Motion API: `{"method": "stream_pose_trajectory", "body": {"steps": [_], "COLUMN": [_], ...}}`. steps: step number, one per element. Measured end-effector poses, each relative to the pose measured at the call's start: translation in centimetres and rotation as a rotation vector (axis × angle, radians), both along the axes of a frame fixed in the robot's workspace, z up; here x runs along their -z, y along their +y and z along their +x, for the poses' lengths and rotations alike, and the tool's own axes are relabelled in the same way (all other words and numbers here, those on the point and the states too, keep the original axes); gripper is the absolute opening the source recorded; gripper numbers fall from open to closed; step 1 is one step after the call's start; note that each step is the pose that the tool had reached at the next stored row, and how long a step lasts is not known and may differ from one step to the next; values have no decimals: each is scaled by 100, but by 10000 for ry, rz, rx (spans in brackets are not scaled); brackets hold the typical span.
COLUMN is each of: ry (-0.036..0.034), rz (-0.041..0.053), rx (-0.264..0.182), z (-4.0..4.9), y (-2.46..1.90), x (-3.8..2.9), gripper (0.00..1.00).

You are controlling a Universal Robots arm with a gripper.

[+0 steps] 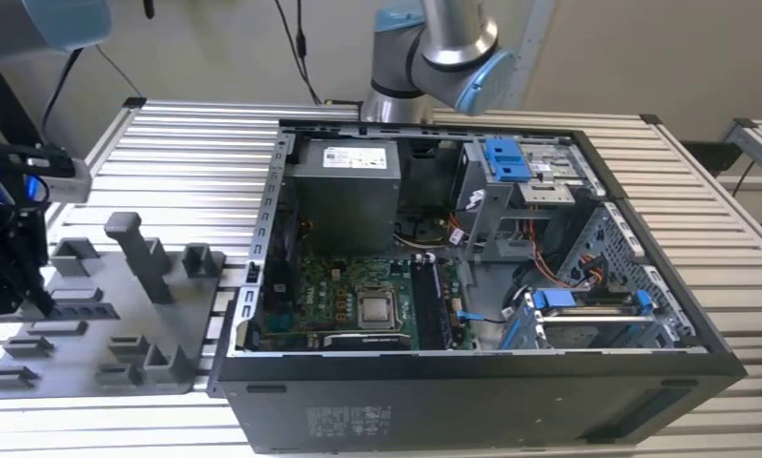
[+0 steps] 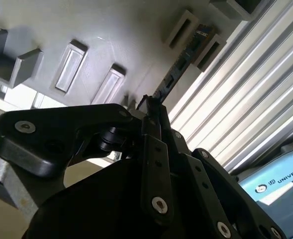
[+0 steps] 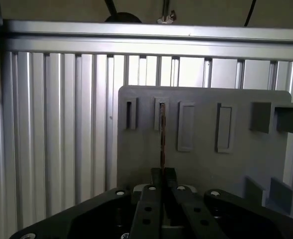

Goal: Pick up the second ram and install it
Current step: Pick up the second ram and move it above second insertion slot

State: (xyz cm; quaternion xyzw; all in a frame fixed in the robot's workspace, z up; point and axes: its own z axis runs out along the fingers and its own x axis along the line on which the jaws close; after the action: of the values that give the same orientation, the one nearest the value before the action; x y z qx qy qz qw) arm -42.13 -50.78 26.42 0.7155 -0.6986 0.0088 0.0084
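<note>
The second ram (image 3: 162, 130) is held on its edge above the grey holder plate (image 3: 206, 169), seen as a thin dark line in the first wrist view. In the second wrist view the ram (image 2: 186, 55) runs away from the fingertips across the plate (image 2: 47, 30). My gripper (image 3: 162, 174) has its fingers tight together with the ram's middle between them. In the exterior view the gripper (image 1: 37, 301) is at the exterior view's left, low over the plate (image 1: 126, 334), with the ram (image 1: 86, 310) beside it.
An open computer case (image 1: 483, 391) fills the middle of the slatted metal table (image 1: 190, 143), its motherboard (image 1: 355, 296) exposed. Upright posts (image 1: 139, 253) rise from the holder plate near the gripper. The arm's base (image 1: 425, 57) stands behind the case.
</note>
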Motion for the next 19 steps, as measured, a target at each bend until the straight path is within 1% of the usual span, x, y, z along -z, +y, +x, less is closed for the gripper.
{"method": "stream_pose_trajectory", "body": {"steps": [19], "ry": [-1], "rz": [1], "rx": [-1], "z": [0], "y": [0], "x": [-213], "gripper": [14]}}
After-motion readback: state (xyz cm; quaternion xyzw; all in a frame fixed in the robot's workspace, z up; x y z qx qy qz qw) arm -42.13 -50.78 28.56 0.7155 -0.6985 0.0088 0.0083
